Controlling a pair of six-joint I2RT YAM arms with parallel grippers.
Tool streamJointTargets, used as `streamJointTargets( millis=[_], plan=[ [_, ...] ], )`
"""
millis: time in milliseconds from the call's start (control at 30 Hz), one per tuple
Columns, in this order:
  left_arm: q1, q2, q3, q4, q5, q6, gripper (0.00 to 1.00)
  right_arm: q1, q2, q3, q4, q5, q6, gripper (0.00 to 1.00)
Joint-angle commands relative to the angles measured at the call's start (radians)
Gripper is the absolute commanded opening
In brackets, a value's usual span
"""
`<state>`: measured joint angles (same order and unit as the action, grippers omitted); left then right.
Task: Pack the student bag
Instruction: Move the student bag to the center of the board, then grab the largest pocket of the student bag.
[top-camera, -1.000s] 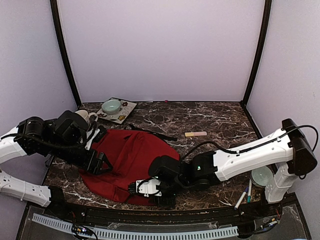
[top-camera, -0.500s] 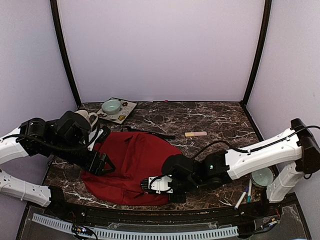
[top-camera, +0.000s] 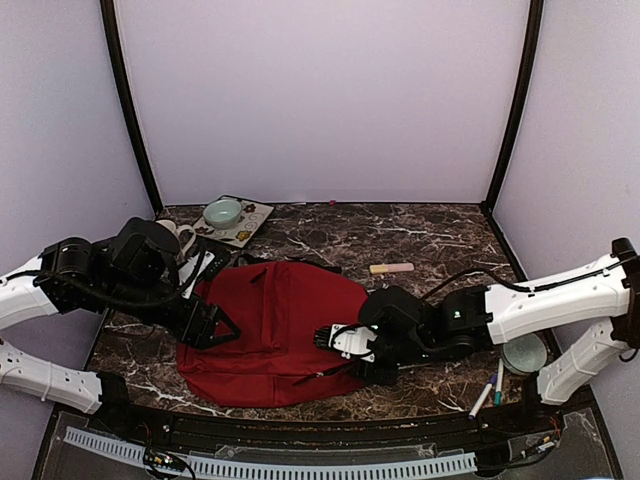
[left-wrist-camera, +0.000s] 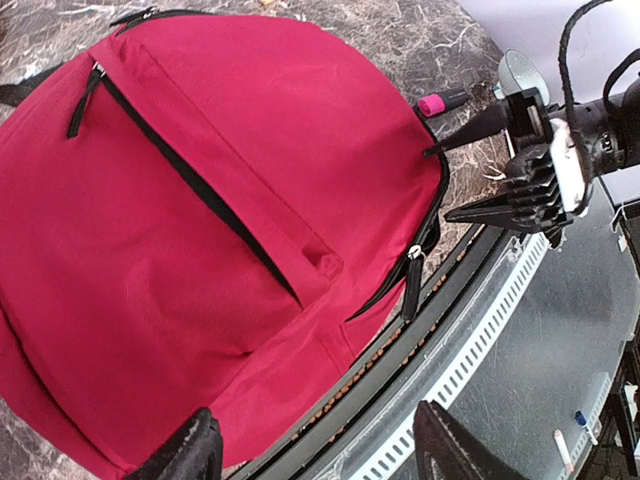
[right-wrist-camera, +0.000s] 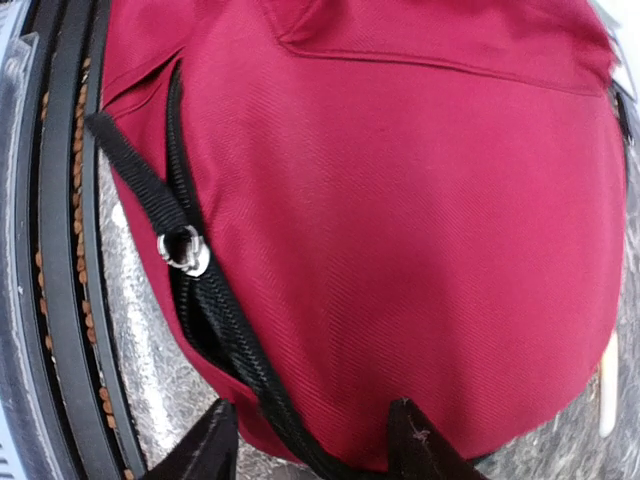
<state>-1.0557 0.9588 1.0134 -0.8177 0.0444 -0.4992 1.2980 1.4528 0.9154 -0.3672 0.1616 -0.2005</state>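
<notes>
The student bag (top-camera: 270, 325) is a dark-red backpack lying flat at the table's near middle, its front pocket zipper (left-wrist-camera: 190, 170) closed. My left gripper (top-camera: 212, 328) hovers over the bag's left edge; in the left wrist view it (left-wrist-camera: 320, 460) is open with nothing between its fingers. My right gripper (top-camera: 335, 355) sits at the bag's right edge. In the right wrist view it (right-wrist-camera: 312, 440) is open, straddling the bag's black main zipper. The metal zipper pull (right-wrist-camera: 185, 250) with its black strap (right-wrist-camera: 125, 160) lies free to the left of the fingers.
A pink-and-yellow marker (top-camera: 391, 268) lies behind the bag. A tray (top-camera: 255, 220) with a pale bowl (top-camera: 222, 213) and a mug (top-camera: 170, 235) stand at the back left. Pens (top-camera: 490, 390) and a second bowl (top-camera: 525, 352) lie at the near right. The table's front rail (left-wrist-camera: 480, 330) runs close to the bag.
My right gripper has moved right, dragging the bag's near edge and shifting the bag right, then opened off the zipper pull. The left gripper stayed open and barely moved.
</notes>
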Motion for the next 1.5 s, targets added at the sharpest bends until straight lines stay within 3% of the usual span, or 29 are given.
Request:
streamJointTargets(
  millis=[0,300,733,1067,1467],
  plan=[
    [-0.005,-0.021,-0.026,0.072,0.013,0.076,0.68,0.003,-0.094,-0.001,0.018,0.058,0.081,0.63],
    [-0.083,0.032,-0.032,0.153,-0.002,0.204,0.68,0.006,-0.217,0.017,-0.061,0.119,0.220,0.70],
    [-0.199,0.253,-0.057,0.281,0.012,0.413,0.68,0.009,-0.321,0.003,-0.139,0.163,0.420,0.71],
    [-0.259,0.334,-0.051,0.311,-0.009,0.399,0.63,0.024,-0.369,-0.024,-0.148,0.176,0.507,0.71],
    [-0.260,0.222,-0.083,0.259,-0.119,0.253,0.58,0.049,-0.309,0.032,-0.107,0.090,0.327,0.70]
  ],
)
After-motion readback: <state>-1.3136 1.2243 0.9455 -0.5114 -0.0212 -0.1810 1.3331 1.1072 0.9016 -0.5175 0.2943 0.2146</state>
